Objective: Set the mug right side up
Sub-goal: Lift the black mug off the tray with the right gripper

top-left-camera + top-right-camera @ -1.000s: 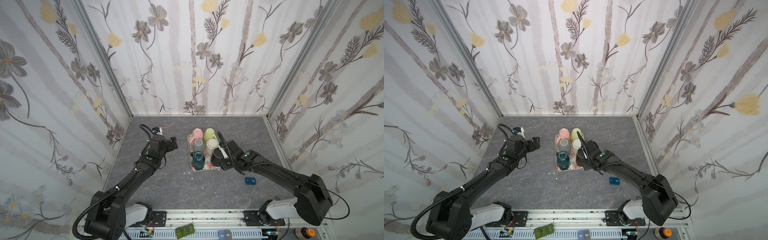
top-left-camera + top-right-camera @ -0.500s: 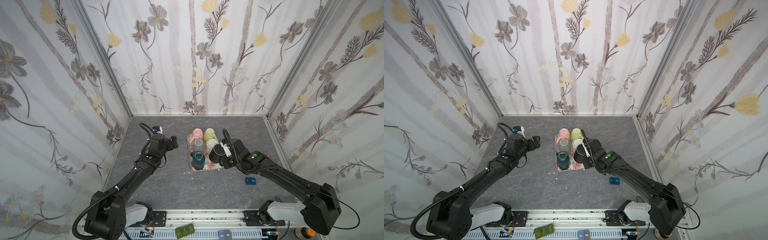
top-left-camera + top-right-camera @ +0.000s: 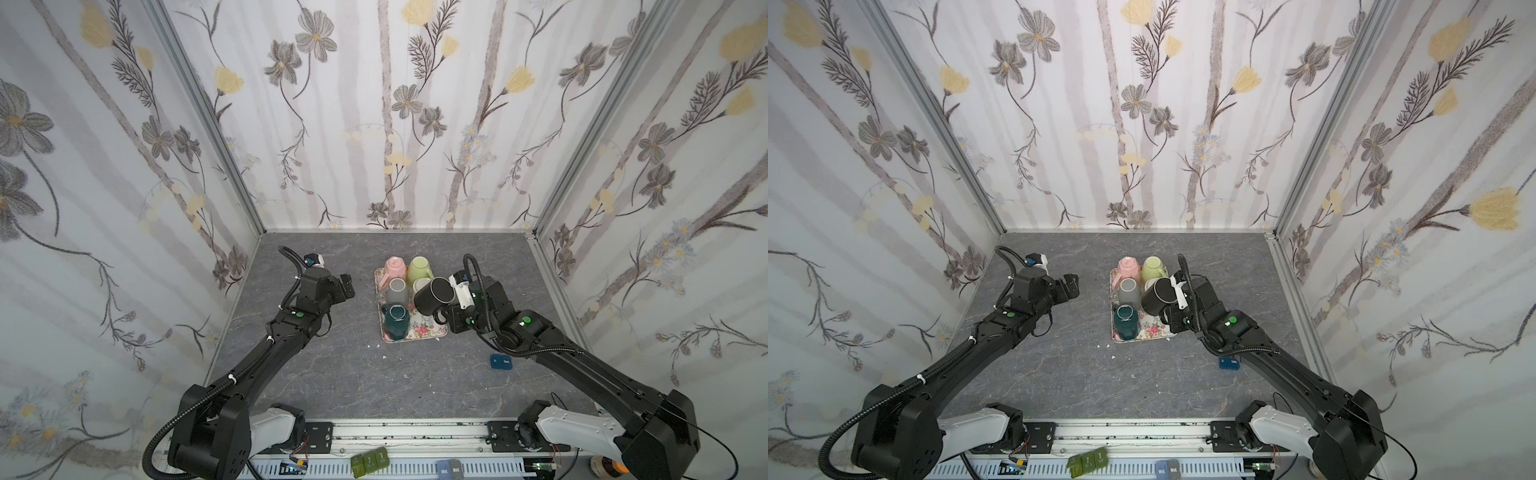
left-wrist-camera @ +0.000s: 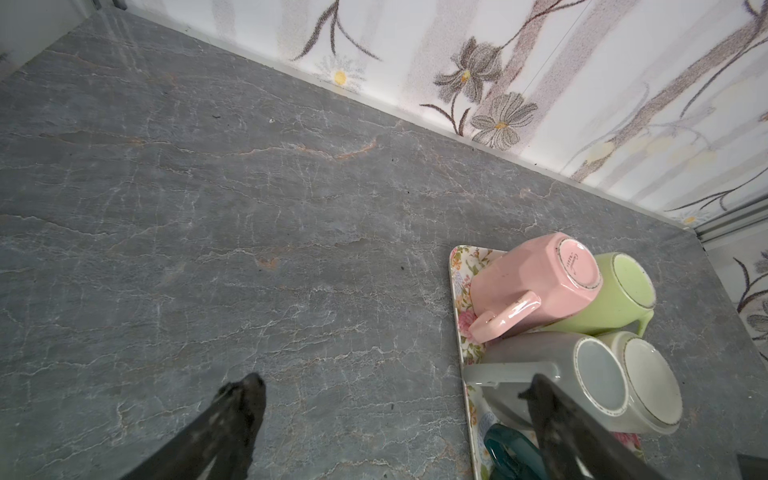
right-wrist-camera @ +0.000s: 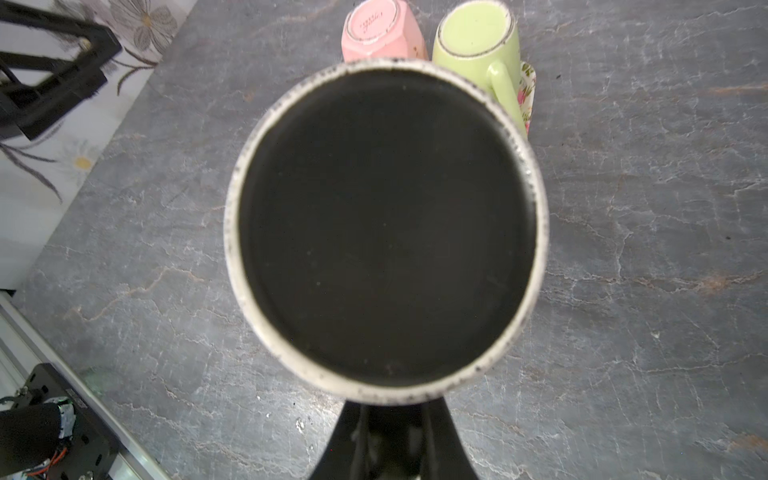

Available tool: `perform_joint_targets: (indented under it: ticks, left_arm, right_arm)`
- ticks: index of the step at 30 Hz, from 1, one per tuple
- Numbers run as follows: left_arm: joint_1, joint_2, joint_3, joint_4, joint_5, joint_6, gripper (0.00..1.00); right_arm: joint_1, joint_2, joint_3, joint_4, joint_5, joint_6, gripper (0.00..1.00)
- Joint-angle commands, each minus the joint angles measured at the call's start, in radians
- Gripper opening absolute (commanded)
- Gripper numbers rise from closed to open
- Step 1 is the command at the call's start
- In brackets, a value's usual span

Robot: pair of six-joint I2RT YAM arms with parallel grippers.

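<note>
The black mug [image 3: 432,297] [image 3: 1156,297] hangs tipped on its side above the floral tray [image 3: 419,333] [image 3: 1152,332]. My right gripper [image 3: 442,319] [image 3: 1169,316] is shut on its handle. In the right wrist view the mug's flat black end with a pale speckled ring [image 5: 386,232] fills the middle, and the right gripper [image 5: 388,409] shows just beneath it. My left gripper [image 3: 347,286] [image 3: 1073,286] [image 4: 395,386] stands open and empty over bare table, left of the tray.
On the tray stand upside-down pink [image 3: 394,268], green [image 3: 419,269], grey [image 3: 397,291] and cream [image 4: 652,382] mugs and a teal mug [image 3: 397,326]. A small blue block [image 3: 500,362] lies on the table right of the tray. Walls close in three sides.
The right gripper has lifted the black mug off the tray's right side and tipped it over. The left arm has stayed where it was.
</note>
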Motion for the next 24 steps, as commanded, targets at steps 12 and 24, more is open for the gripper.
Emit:
perform_joint_targets:
  ticks: [12,24]
  left_arm:
    - [-0.002,0.036,0.090,-0.045,0.086,-0.030,1.00]
    - [-0.009,0.046,0.112,0.014,0.261,-0.075,1.00]
  right_arm:
    - [-0.034,-0.109,-0.090,0.285,-0.068,0.095,0.00]
    - [-0.085,-0.125,-0.151,0.457,-0.170,0.151,0.00]
